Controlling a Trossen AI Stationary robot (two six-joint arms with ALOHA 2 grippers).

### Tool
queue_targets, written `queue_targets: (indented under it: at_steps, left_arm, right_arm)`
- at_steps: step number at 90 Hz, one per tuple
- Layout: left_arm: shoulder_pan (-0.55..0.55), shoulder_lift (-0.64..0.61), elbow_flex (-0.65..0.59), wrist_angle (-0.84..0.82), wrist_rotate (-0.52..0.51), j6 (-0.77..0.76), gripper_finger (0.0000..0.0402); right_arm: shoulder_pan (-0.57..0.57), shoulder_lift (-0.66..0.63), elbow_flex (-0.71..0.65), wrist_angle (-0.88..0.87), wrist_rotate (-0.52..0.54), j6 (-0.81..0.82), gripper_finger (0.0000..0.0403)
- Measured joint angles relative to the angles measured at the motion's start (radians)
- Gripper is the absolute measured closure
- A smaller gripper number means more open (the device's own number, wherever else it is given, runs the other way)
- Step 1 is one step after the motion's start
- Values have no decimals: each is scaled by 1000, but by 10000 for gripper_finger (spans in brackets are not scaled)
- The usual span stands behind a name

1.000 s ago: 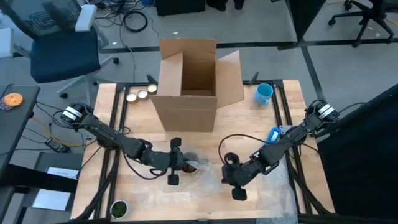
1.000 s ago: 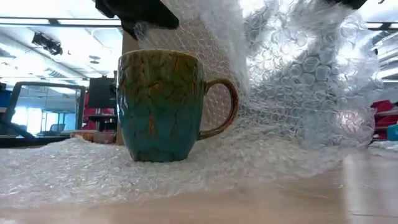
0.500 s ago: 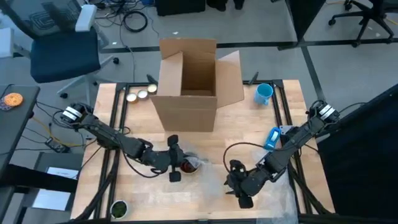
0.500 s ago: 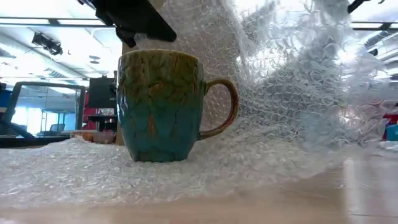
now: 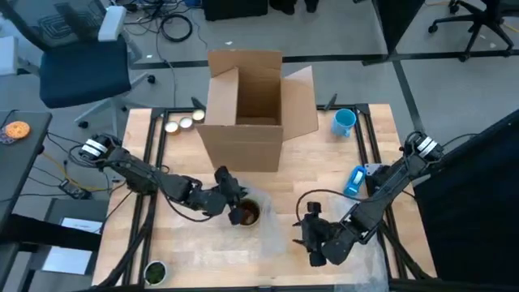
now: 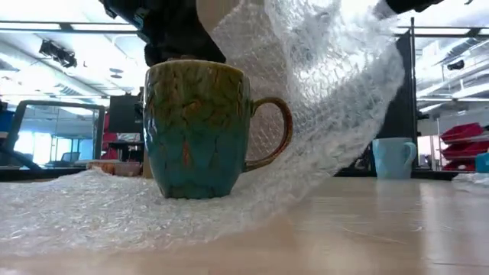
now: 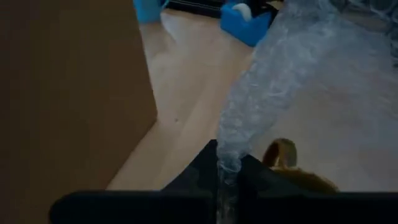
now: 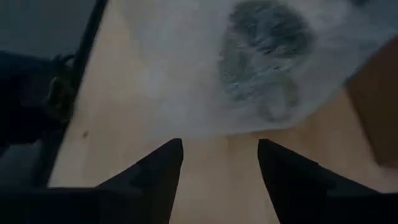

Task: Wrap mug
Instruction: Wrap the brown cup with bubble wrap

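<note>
The mug stands upright on the bubble wrap near the front middle of the table, handle toward the right arm's side, in front of the cardboard box. The left gripper is just above the mug's rim with its fingers pinched together on an edge of the sheet, which rises as a taut flap from the table to the grip. Carry that edge across the mouth of the mug and down the far side, keeping light tension so the flap lies against the wall without tipping the mug. Keep the grip low enough to clear the rim but not to press on it. The right gripper hovers over the table near the sheet's free corner, its fingers spread and holding nothing; use it to pin or lift that side once the first flap is laid. Judged from this, wrapping has only begun.
</note>
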Motion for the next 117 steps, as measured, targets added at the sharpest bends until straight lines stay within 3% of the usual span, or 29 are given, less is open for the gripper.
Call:
queue_targets:
  at_steps: [34,53,67,77,99,117]
  left_arm:
    - [16,6,0,-1,-16,-39,401]
    - [44,6,0,11,-63,-43,401]
    - [70,6,0,27,-69,-43,401]
    - [86,6,0,30,-70,-43,401]
    - [112,6,0,29,-70,-44,401]
    - [122,6,0,26,-70,-43,401]
  right_arm:
    - [-1,8,0,247,114,-159,213]
    - [-9,122,0,636,124,-436,213]
    - [-10,171,0,765,341,-645,214]
    - [-15,198,0,813,463,-697,214]
    - [-16,216,0,870,427,-705,214]
    - [10,215,1,1000,371,-815,214]
